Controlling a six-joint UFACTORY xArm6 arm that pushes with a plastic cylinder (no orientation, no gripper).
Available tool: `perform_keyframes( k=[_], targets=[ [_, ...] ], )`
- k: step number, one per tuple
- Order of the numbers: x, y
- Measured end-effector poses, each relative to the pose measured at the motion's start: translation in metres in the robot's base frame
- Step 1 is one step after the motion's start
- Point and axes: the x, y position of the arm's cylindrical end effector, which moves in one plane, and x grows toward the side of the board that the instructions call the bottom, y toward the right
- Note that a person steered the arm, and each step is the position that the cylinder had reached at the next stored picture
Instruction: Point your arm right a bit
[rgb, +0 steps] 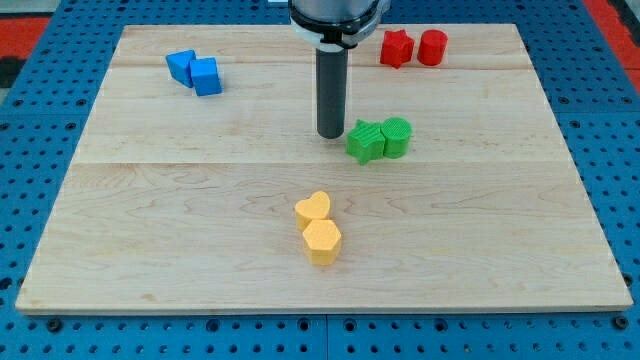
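Wood board, plastic-looking blocks, my dark matt rod

The board (200, 180) is pale, smooth wood with visible grain and plank seams. My tip (331, 135) ends a dark, matt rod. The green star block (364, 142) and green cylinder (397, 137) show ribbed surfaces; the yellow hexagon block (322, 241) looks smooth, matt plastic.

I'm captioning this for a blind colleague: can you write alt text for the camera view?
My tip rests on a wooden board just left of two touching green blocks. Paired blue blocks sit top left, red blocks top right, yellow blocks near the bottom.
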Motion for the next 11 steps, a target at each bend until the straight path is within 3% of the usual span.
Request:
perform_keyframes(
  k=[11],
  targets=[
    [0.000,0.011]
  ],
)
